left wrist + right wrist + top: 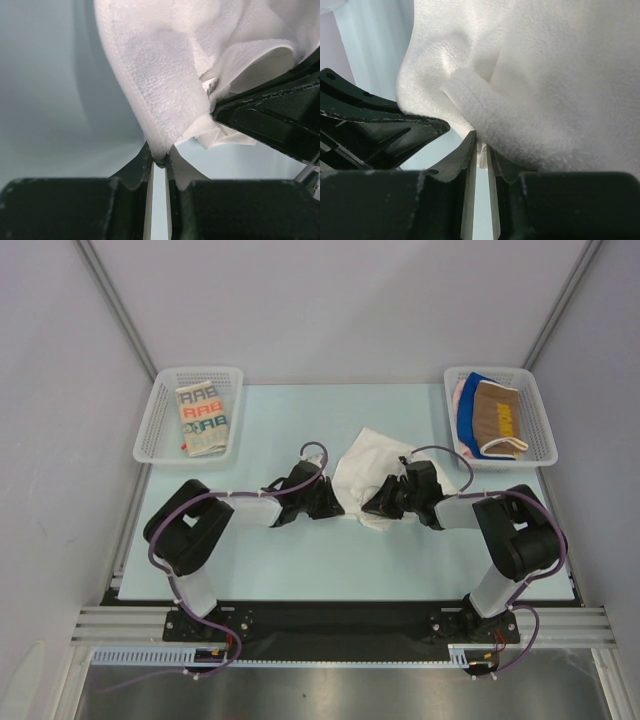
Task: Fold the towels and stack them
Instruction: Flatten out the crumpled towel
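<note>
White towel (372, 455), bunched mid-table, edges pinched by left hand (159, 159) and right hand (481, 145), 2 baskets (152, 425) well apart.

A pale blue mat (300, 560) covers the table. One white mesh basket (158, 430) sits on the mat's far left corner and a second basket (540, 435) on its far right corner. A metal rail (120, 625) runs along the mat's near edge.
</note>
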You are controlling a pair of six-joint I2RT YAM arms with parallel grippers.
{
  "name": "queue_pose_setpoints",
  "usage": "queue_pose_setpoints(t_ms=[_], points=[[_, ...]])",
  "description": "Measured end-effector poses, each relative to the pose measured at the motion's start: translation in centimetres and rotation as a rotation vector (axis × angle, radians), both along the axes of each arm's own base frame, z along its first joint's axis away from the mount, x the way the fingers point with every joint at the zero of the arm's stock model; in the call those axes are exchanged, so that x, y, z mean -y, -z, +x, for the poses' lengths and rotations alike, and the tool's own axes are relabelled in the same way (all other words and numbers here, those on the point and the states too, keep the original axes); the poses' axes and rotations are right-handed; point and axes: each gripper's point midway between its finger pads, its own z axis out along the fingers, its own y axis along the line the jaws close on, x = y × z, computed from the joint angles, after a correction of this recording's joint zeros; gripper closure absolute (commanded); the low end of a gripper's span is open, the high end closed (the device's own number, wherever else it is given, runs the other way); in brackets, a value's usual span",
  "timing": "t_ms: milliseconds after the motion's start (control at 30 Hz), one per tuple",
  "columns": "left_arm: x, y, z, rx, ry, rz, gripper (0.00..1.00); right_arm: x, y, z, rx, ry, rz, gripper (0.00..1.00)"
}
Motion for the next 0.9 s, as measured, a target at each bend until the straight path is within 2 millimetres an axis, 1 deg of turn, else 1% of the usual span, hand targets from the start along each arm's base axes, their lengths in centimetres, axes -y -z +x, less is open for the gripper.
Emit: queue_pose_setpoints(t_ms=[167,367,467,700,900], points=[[-1.3,0.5,0.1,-0.010,-0.037,0.057,1.00,0.0,-0.1,0.1,0.006,-0.001,-0.004,0.77],[-2.2,0.6,0.1,-0.012,-0.059,0.093,1.00,0.0,-0.2,0.1,0.013,0.000,-0.022,0.76],[-2.4,0.6,0.0,-0.011,-0.060,0.103,1.00,0.1,-0.3,0.1,0.022,0.001,-0.050,0.76],[-2.6,0.6,-0.1,-0.014,-0.059,0.110,1.00,1.2,-0.4,0.1,0.052,0.018,-0.167,0.75],[-2.6,0.6,-0.1,-0.011,-0.054,0.113,1.00,1.4,-0.3,-0.1,0.063,0.017,-0.221,0.73]])
